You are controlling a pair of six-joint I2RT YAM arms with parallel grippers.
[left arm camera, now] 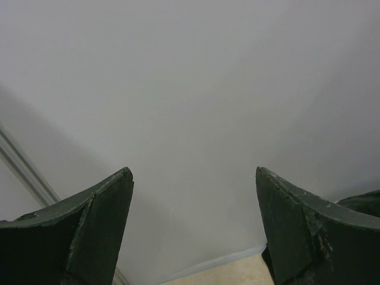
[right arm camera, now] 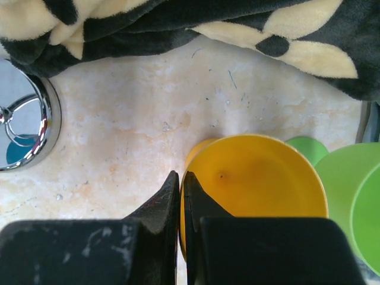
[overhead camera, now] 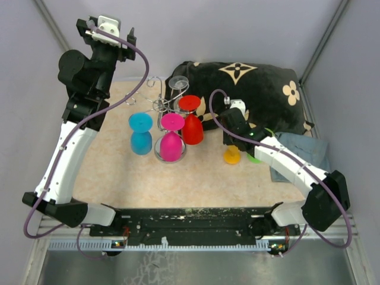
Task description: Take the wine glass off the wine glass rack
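The right gripper (right arm camera: 181, 178), fingers closed at the left edge of the yellow plastic wine glass (right arm camera: 255, 178) standing off the shiny silver wire rack (overhead camera: 158, 105) to its left, is likely about to open and let go of the glass, while the left gripper (left arm camera: 193, 175) is hanging wide open.

left arm raised and open, right arm low and pinched

the left arm (overhead camera: 64, 155) climbs from its base at the near left edge and folds at a high elbow. its wrist is lifted near the back wall. the left gripper (left arm camera: 193, 178) points up and away, its two dark fingers (left arm camera: 98, 228) set wide apart with nothing between them.

the right arm (overhead camera: 291, 163) bends at an elbow on the far right and runs its forearm inward and low. the right gripper (right arm camera: 181, 181) points downward, its fingers (right arm camera: 157, 205) drawn together with only a thin slit between them.
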